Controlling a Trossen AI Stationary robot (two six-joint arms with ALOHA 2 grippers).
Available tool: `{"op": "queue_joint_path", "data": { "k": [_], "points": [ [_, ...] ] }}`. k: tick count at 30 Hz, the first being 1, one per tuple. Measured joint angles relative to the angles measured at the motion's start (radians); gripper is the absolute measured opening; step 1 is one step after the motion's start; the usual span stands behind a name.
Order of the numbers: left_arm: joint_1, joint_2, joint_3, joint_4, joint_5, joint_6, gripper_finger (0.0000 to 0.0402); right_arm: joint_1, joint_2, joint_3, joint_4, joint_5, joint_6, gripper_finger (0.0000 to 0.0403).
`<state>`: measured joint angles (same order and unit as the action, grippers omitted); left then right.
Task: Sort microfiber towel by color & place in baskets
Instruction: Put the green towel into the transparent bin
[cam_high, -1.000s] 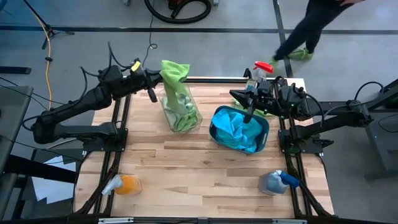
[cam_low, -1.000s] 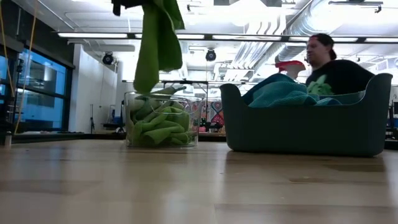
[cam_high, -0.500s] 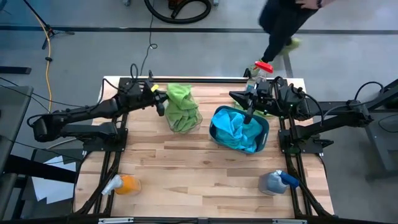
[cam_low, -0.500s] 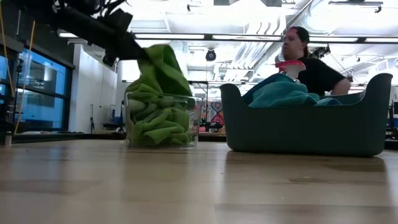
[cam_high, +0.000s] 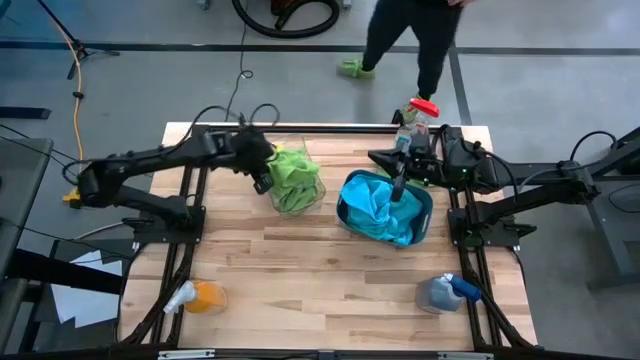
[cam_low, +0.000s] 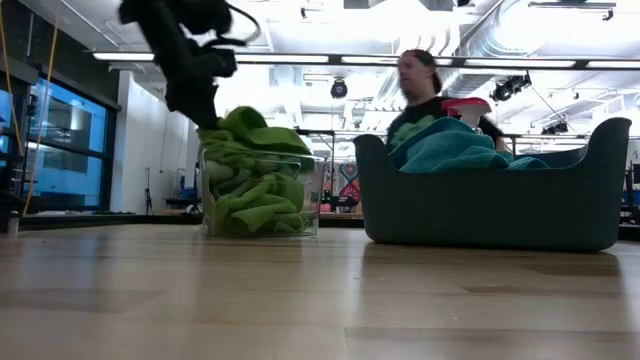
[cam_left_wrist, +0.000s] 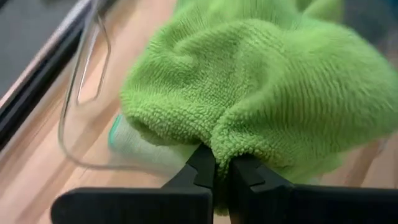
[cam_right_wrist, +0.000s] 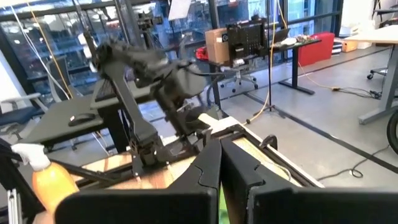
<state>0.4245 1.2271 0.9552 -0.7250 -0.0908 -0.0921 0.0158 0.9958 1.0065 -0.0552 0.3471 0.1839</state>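
High view — left claw (cam_high: 262, 178) grips green towel (cam_high: 293, 172).

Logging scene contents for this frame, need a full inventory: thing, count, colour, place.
Clear see-through plastic tub: one, back-left of table centre, packed with green towels.
Green microfibre towel: one on top of the clear tub's pile, pinched by the left gripper.
Dark teal-blue opaque plastic tub: one, right of the clear tub, holding blue towels.
Red-capped spray bottle: one, back-right edge.
Orange spray bottle: one, lying front-left.
Blue-grey spray bottle: one, front-right.
Wooden table: one, light.
Person: one, dark clothes, walking on the floor behind the table.
Left gripper: shut on the green towel at the clear tub.
Right gripper: shut, over the teal tub.
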Motion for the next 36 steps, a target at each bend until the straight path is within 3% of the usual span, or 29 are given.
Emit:
{"op": "queue_joint_path", "data": {
  "k": [5,14,23,30,36],
  "points": [
    [0.016,0.188,0.215,-0.211,-0.002,0.082,0.0,0.0,0.0,0.0,-0.05,-0.007,0.024,0.0],
    [0.021,0.48,0.45,-0.358,0.031,0.174,0.0,0.0,0.059,-0.001,-0.106,-0.054,0.047,0.0],
    [0.021,0.669,0.385,-0.413,0.016,0.147,0.0,0.0,0.146,-0.001,-0.113,-0.143,0.07,0.0],
    [0.02,0.694,0.352,-0.391,-0.008,0.133,0.0006,0.0,0.163,-0.001,-0.131,-0.154,0.07,0.0],
    [0.023,0.695,0.352,-0.352,0.004,0.162,0.0043,0.0,0.163,-0.001,-0.136,-0.154,0.07,0.0]
  ]
}}
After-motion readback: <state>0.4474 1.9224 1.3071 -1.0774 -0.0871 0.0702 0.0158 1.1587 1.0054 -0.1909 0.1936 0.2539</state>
